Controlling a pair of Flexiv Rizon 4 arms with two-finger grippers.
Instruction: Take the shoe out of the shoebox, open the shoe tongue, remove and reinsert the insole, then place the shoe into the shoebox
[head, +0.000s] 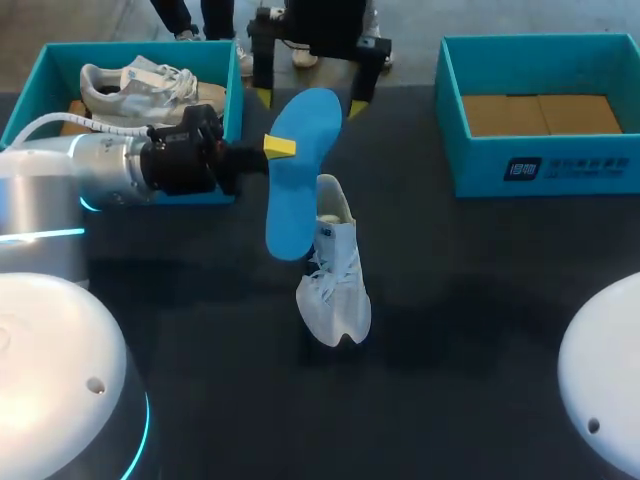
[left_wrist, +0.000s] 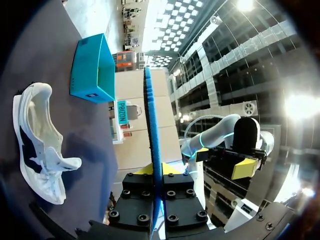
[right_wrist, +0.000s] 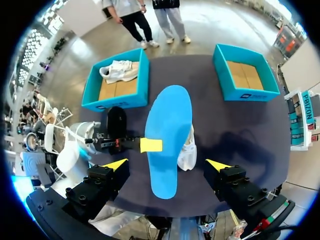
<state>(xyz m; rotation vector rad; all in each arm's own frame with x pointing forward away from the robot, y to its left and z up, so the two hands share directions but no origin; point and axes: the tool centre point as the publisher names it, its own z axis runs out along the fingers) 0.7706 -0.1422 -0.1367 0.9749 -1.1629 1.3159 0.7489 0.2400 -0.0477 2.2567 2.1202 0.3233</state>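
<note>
So, step: putting the insole (head: 290, 190) back, by my reading (it is out of the shoe (head: 335, 280) and held above it).
Left hand (head: 280, 147): clamped on the insole's edge near mid-length.
Right hand (head: 310, 102): fingers apart, holding nothing, at 12 o'clock from the shoe.
Shoe: on the bench (head: 480, 300), at about 5 o'clock from the left hand, toe toward 6 o'clock.
How: lead the forefoot end into the opening, slide it toward the toe, then seat the heel flat; the right hand could steady the shoe.
</note>
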